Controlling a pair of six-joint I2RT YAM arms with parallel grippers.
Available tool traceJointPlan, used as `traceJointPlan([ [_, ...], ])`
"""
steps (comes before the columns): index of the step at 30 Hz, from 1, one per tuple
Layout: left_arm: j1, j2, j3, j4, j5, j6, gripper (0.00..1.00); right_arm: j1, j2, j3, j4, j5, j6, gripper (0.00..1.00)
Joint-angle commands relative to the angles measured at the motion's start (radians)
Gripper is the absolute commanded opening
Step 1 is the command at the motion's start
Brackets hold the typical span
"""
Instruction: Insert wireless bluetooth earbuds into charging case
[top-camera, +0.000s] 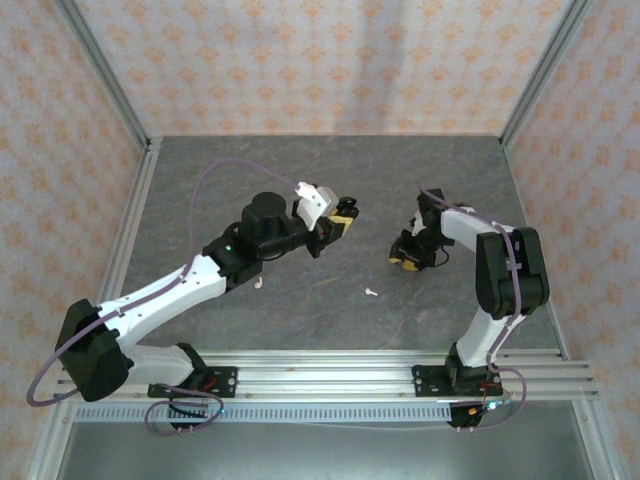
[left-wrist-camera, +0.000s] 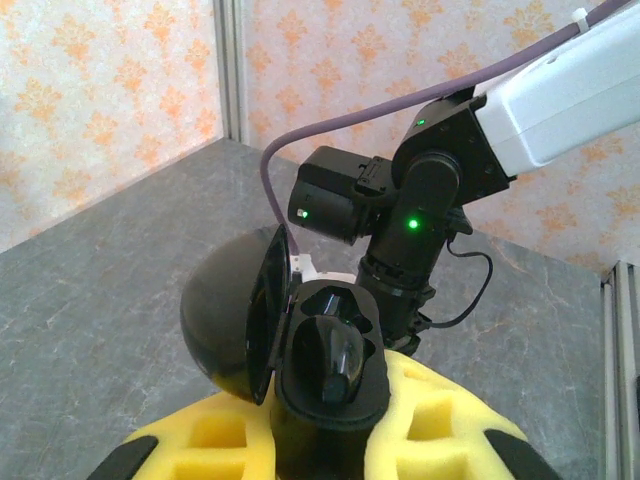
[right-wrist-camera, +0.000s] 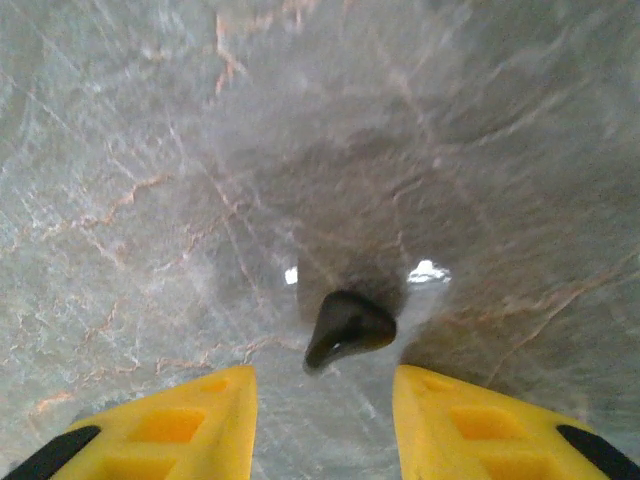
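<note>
Yellow foam pads, left: we see the left gripper (left-wrist-camera: 325, 435) pinching the base of a glossy black clamshell charging case (left-wrist-camera: 290, 330).
Case position: it sits between the pads, just in front of the left wrist camera; from above, that gripper (top-camera: 343, 222) is over the middle of the grey marbled table (top-camera: 300, 300).
Case orientation: the lid is swung open to the left and stands nearly upright. The base's long axis runs away from the camera and its cavity faces us.
Seated black earbud (left-wrist-camera: 340, 360): it lies in the base, lengthwise along that axis.
Yellow foam pads, right: the right gripper (right-wrist-camera: 322, 400) has its fingers spread, one on each side of a loose glossy black earbud (right-wrist-camera: 348, 325), and we see neither touching it.
Loose earbud orientation: it lies on the table, long axis diagonal, narrow end lower left and broad end upper right.
Right arm (left-wrist-camera: 430, 190): it shows three green lights.
Small white bit (top-camera: 371, 293): it lies on the table between the arms, too small for us to identify.
</note>
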Motion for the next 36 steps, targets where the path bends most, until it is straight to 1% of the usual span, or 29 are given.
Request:
traceJointPlan([
  [1,-0.013,-0.019,-0.009,-0.01,-0.019,-0.013,0.0,0.013,-0.027,-0.009,-0.006,-0.023,0.028,0.41],
  [4,-0.015,-0.029,-0.018,-0.014,-0.027,-0.012,0.0,0.015,-0.043,0.011,-0.038,0.014,0.032,0.4],
  [9,-0.019,-0.044,-0.031,-0.015,-0.046,-0.013,0.0,0.015,-0.047,0.073,-0.106,0.115,0.064,0.4],
  [14,-0.02,-0.036,-0.028,-0.01,-0.048,-0.014,0.0,0.014,-0.028,0.085,-0.076,0.155,0.144,0.4],
  [18,-0.021,-0.029,-0.017,-0.021,-0.046,-0.009,0.0,0.017,-0.003,0.096,-0.056,0.167,0.184,0.39],
  [21,-0.021,-0.029,-0.018,-0.026,-0.05,-0.005,0.0,0.019,0.012,0.107,-0.061,0.186,0.186,0.39],
  [26,-0.021,-0.027,-0.026,-0.018,-0.05,-0.008,0.0,0.025,0.045,0.117,-0.064,0.183,0.182,0.39],
  [36,-0.021,-0.019,-0.025,-0.015,-0.047,-0.011,0.0,0.048,0.08,0.128,-0.056,0.179,0.182,0.29],
])
